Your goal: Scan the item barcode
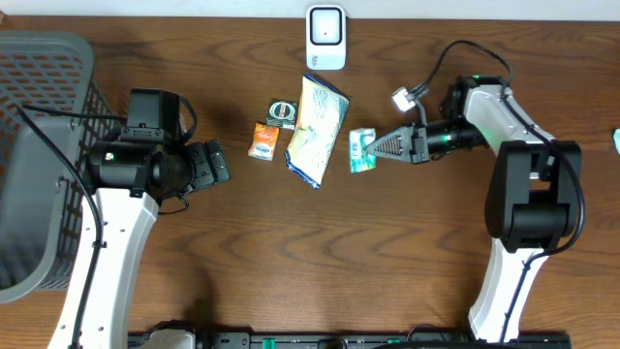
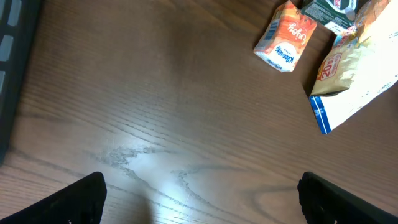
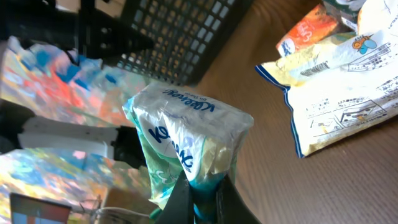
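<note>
Tissue pack (image 3: 186, 134) pinched by right end effector (image 3: 202, 190), beside snack bag (image 1: 317, 129); left end effector (image 1: 221, 163) spread, orange packet (image 1: 263, 141) near.

On the wooden table (image 1: 387, 252): snack bag (image 1: 318, 131) just ahead of the right pincer (image 1: 372, 147), orange packet (image 1: 263, 142) and dark packet (image 1: 282, 112) beyond it, white scanner (image 1: 325, 37) off to one side.

The green-and-white soft plastic tissue pack (image 1: 361, 150) (image 3: 186, 137) is held pinched at one end, well apart from the white boxy barcode scanner (image 1: 325, 37).
</note>
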